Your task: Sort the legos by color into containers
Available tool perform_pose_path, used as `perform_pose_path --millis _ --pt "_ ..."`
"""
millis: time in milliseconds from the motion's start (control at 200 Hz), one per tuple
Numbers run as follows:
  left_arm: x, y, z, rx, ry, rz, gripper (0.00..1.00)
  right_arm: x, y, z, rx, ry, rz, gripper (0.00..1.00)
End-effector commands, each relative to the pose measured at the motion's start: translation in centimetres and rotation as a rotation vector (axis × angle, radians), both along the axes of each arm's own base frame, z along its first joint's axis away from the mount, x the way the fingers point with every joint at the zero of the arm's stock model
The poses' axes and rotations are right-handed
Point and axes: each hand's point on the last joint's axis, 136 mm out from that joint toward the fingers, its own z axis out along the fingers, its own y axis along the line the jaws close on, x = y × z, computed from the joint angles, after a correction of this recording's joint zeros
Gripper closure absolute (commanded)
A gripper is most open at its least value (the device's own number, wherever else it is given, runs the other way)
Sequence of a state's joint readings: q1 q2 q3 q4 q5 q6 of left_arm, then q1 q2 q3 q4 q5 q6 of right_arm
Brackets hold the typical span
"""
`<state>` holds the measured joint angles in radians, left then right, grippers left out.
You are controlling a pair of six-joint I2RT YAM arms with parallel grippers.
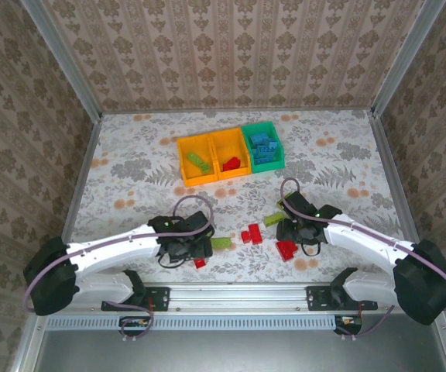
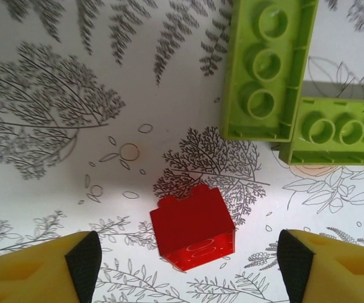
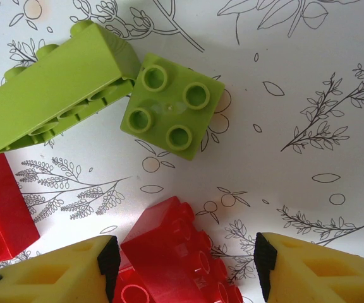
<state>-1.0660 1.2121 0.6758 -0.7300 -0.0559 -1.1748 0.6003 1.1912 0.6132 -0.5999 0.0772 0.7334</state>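
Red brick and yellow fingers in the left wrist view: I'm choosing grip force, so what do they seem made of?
Red brick: probably hard moulded plastic, glossy; its lower face catches a sheen. Fingers: yellow, matte, plastic-looking bodies; their dark pads could be rubber or foam, hard to tell.

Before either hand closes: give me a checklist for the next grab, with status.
1. Left hand open: ok.
2. Small red brick between its fingers, gap on both sides: ok.
3. Green bricks apart from that brick: ok.
4. Right hand centred on its red brick: not ok, the brick crowds one finger.
5. One brick in that grab, not two: cannot tell.
6. Middle bin, already holding red, has room: ok.
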Motion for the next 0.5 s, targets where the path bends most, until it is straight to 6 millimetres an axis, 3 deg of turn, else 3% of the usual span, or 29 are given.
perform_pose_path --millis 0,185,495 --pt "-0.5 -0.6 -0.6 -0.004 0.039 0.034 0.28 0.3 -0.6 0.1 -0.018 -0.035 -0.013 0.38" --pt "-0.6 -0.8 -1.4 0.006 0.054 0.050 0.40 0.2 -1.0 0.2 -0.020 -0.052 -0.019 0.37" --pt "-1.0 -1.0 -2.6 0.039 0.099 0.050 0.45 0.2 -1.5 0.3 -0.020 -0.058 -0.024 0.36"
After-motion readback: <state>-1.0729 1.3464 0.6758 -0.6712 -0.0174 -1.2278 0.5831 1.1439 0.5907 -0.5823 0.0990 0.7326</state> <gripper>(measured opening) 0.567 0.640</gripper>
